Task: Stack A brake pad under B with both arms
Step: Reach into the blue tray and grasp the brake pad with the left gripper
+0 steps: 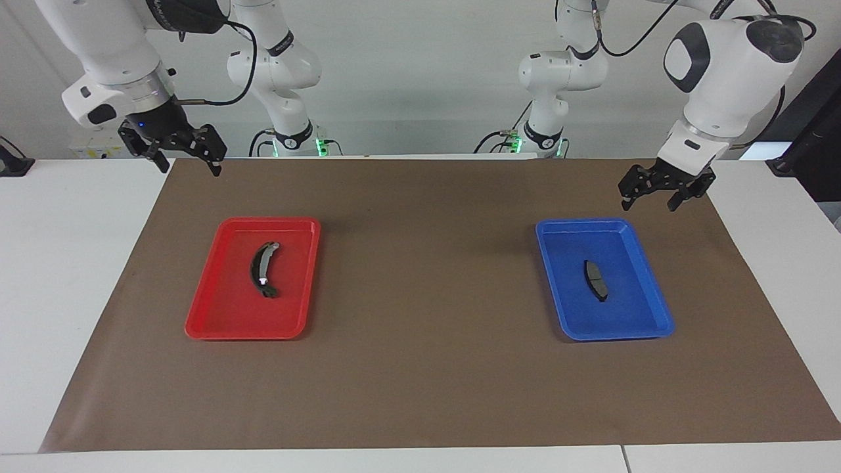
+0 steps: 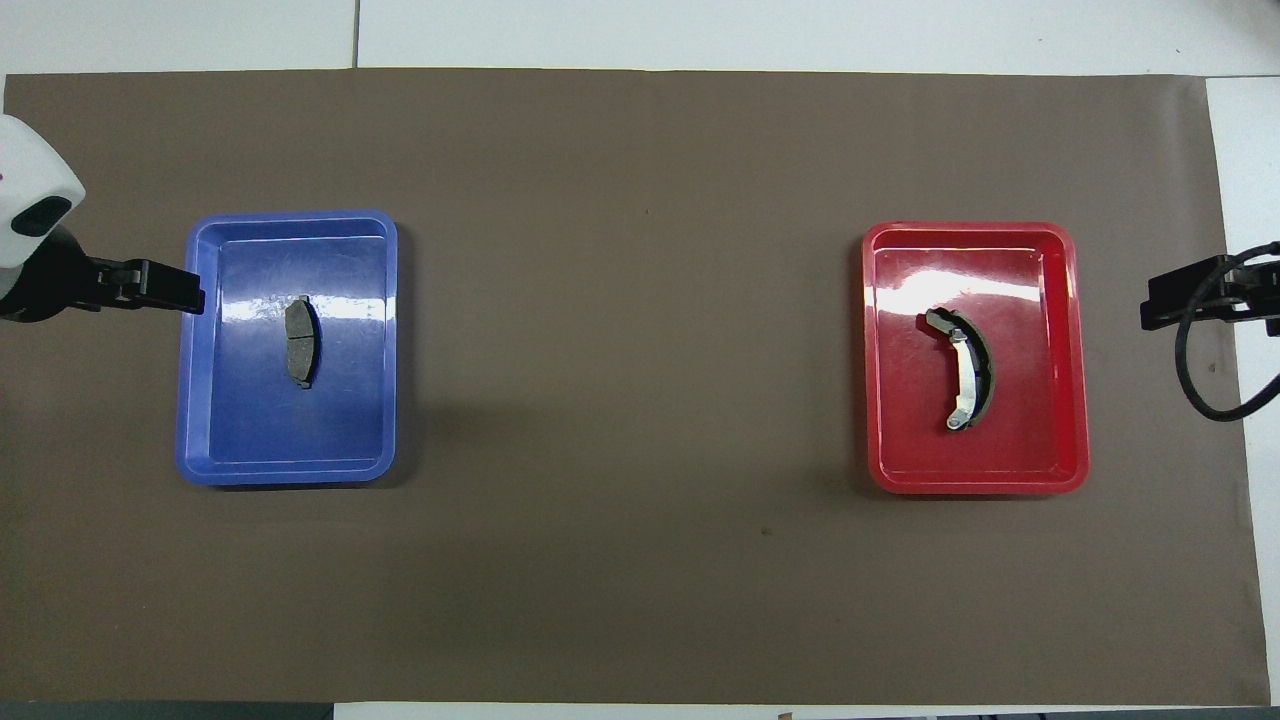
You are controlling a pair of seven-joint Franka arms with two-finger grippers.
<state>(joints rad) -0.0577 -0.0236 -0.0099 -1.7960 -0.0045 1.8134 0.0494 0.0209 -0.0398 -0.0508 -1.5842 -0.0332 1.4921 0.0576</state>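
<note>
**Inspector:** A brake pad (image 1: 596,280) lies flat in the blue tray (image 1: 647,325), right of centre in the facing frame and left of centre in the overhead frame. It touches nothing but the tray floor.

**Clerk:** And B?

**Inspector:** B (image 1: 261,269) lies in the red tray (image 1: 210,322), left of centre in the facing frame. Seen from overhead its pale inner band curves lengthwise along the tray. The two trays sit well apart on the brown mat (image 1: 427,368) that covers the table (image 1: 59,295).

**Clerk:** State of the left tool?

**Inspector:** The left tool (image 1: 647,202) hangs in the air at the upper right of the facing frame, over the mat just above the blue tray's upper corner. Its fingers are spread and grip nothing. Overhead, its tip overlaps the tray's rim at the left edge of the frame.

**Clerk:** The right one?

**Inspector:** The right tool (image 1: 187,167) hangs at the upper left of the facing frame, over the mat's upper corner and clear of the red tray. Fingers spread, nothing between them.
</note>
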